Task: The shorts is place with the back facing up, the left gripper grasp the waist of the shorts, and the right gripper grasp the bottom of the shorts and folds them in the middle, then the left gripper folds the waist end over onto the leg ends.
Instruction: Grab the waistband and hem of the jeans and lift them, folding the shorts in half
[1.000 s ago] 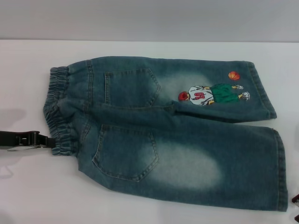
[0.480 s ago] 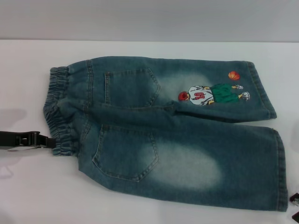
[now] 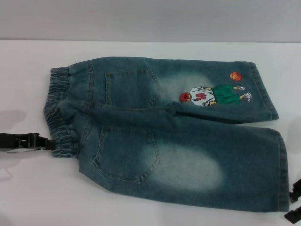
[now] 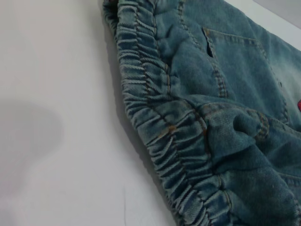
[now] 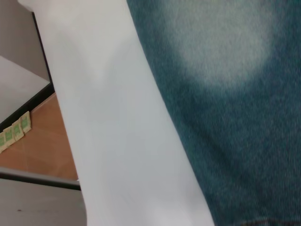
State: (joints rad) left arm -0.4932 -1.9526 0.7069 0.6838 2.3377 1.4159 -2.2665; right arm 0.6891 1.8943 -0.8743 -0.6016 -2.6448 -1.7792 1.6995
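The shorts (image 3: 164, 132) lie lengthwise left-right: left end effector (image 3: 49, 142) touches the waist (image 3: 60, 113), right end effector (image 3: 294, 207) beside the near hem (image 3: 282, 169); neither's opening is discernible.

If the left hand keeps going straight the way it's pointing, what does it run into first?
Most likely the waist of the shorts. The left hand lies low over the table, its tip at the near end of the gathered band. Whether it already touches the band is unclear.

The shorts (image 3: 178, 136) are showing as matt, faded denim cloth with a fine twill weave, lying on a smooth, matt white table (image 3: 28, 188); the waist of the shorts (image 4: 160, 136) is looking puckered and ribbed.
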